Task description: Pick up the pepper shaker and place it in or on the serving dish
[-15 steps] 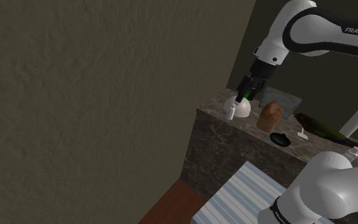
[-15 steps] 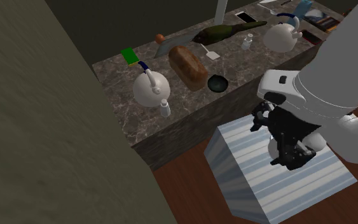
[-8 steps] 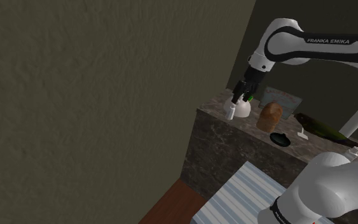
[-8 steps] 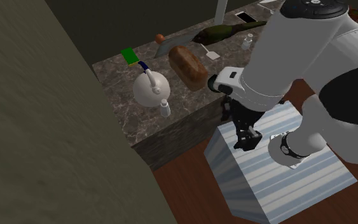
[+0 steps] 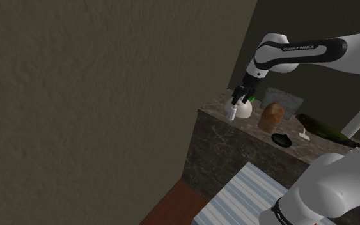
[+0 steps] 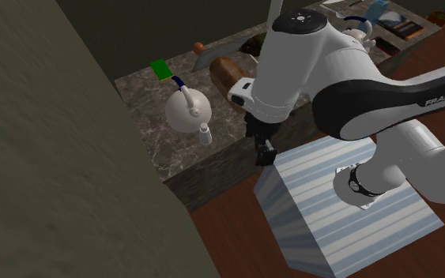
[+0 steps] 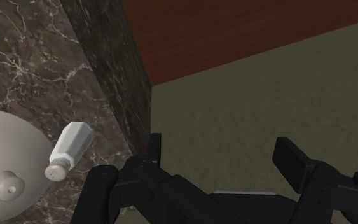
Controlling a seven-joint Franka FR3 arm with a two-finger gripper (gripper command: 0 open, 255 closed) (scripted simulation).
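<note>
Gripper (image 7: 222, 158) stands spread and empty; the wrist view shows pepper shaker (image 7: 70, 149) just beside kettle (image 7: 6, 149).

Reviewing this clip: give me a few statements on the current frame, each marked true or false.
1. The gripper is open and empty. True.
2. The white shaker sits in the dark dish. False: it stands on the counter, beside the white kettle.
3. The bread loaf is on the counter. True.
4. The gripper clasps the kettle's handle. False: it touches nothing.
</note>
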